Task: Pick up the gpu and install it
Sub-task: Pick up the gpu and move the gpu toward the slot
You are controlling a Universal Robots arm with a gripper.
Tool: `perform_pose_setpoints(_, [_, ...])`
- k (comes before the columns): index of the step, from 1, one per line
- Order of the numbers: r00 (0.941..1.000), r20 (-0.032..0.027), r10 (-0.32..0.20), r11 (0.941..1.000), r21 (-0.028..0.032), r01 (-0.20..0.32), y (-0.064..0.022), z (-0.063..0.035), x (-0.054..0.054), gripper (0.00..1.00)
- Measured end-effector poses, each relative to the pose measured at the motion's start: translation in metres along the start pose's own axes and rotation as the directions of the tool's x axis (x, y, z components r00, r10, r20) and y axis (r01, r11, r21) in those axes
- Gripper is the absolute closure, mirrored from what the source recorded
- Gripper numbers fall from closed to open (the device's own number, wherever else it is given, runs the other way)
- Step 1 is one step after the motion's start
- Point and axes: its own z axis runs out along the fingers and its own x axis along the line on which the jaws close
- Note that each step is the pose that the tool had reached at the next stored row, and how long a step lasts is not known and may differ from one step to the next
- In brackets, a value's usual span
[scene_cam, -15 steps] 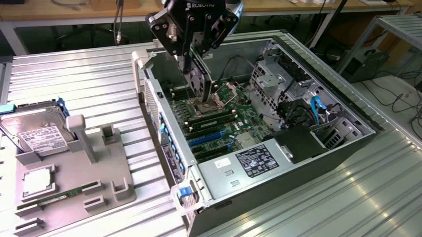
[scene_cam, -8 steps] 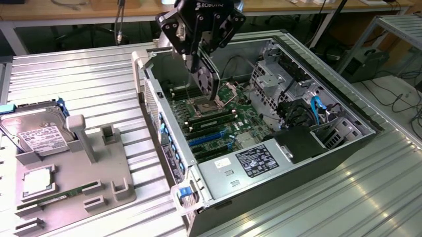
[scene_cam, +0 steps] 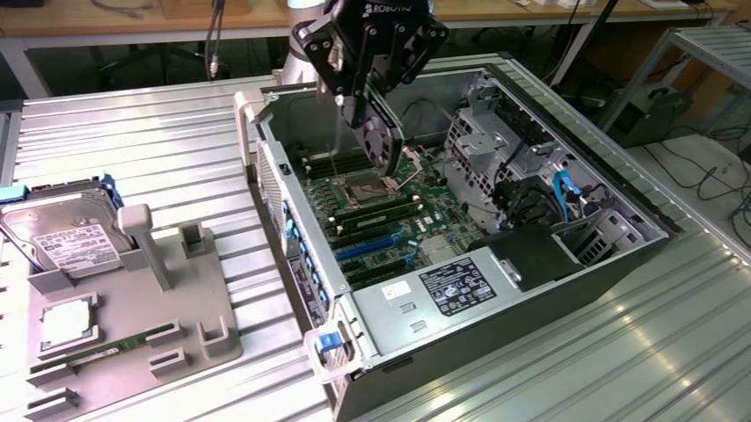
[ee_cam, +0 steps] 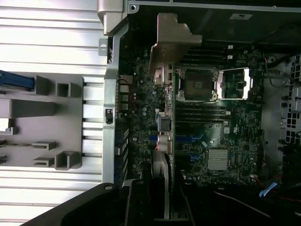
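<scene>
I have the gripper [scene_cam: 366, 105] over the open computer case [scene_cam: 610, 207]. Its fingers are closed partway onto the upper edge of the gpu [scene_cam: 382, 145], which hangs upright in the grip, clear of the motherboard [scene_cam: 411, 215] and roughly above the open CPU socket [scene_cam: 366, 186]. The round black fan face shows in the exterior view. From the wrist camera the card is edge-on, a thin strip with its silver end bracket [ee_cam: 170, 44] at the far end. The end nearest the camera is lost in the dark gripper body. Around the card are the blue expansion slots [scene_cam: 369, 248], closer to the power supply [scene_cam: 458, 290], and a blue cable [scene_cam: 564, 189] by the drive bays toward the exterior view's right. Well apart on the ribbed metal table [scene_cam: 153, 141], a grey fixture [scene_cam: 193, 303] holds a hard drive [scene_cam: 59, 233] with a white label, a square silver chip [scene_cam: 65, 321] and a green memory stick [scene_cam: 105, 352]. I cannot read the power supply sticker or the drive label. White lettering on the gripper body reads "ROBOTIQ", just inside the frame's top edge.
</scene>
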Motion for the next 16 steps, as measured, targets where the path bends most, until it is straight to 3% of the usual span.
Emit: perform_pose_setpoints(16, [1.0, 0.0, 0.001, 1.0, 0.0001, -0.001, -0.0016, 0.001, -0.041, 0.73])
